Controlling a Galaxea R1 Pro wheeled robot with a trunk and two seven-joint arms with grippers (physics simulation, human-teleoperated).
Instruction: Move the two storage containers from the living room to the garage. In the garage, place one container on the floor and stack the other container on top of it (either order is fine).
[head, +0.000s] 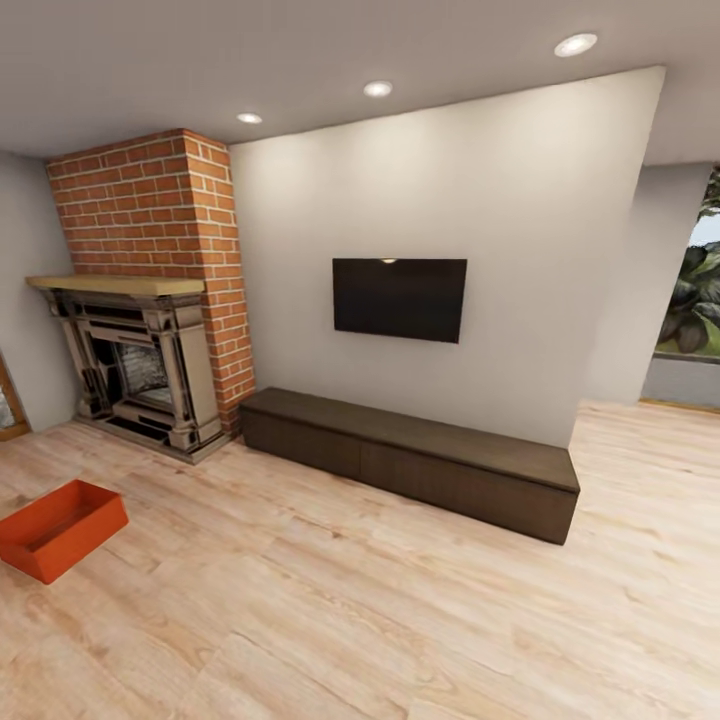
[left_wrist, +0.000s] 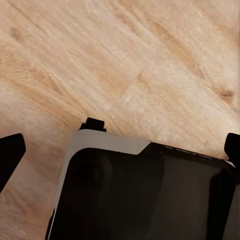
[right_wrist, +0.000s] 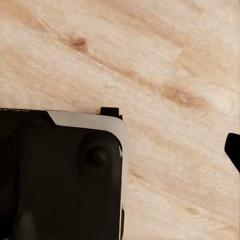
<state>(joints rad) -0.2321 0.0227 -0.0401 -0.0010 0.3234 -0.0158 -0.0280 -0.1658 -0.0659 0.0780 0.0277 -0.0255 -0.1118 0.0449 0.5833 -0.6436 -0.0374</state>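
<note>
While both arms hang over bare wood floor (head: 400, 620), one orange bin (head: 60, 527) sits far off at the floor's left edge.
The bin lies near the fireplace (head: 140, 375), well apart from both grippers. The left gripper (left_wrist: 120, 150) has fingertips spread wide. Only one finger (right_wrist: 233, 150) of the right gripper shows, so probably apart, but I cannot tell.

The robot's glossy black base with rounded corners (left_wrist: 145, 195) carries a light grey band along its upper edge and a small black tab jutting from it. On the base near that grey band sits a round black knob (right_wrist: 98, 154). Matte black end effector fingertips (left_wrist: 10, 152) are wedge-shaped.
</note>
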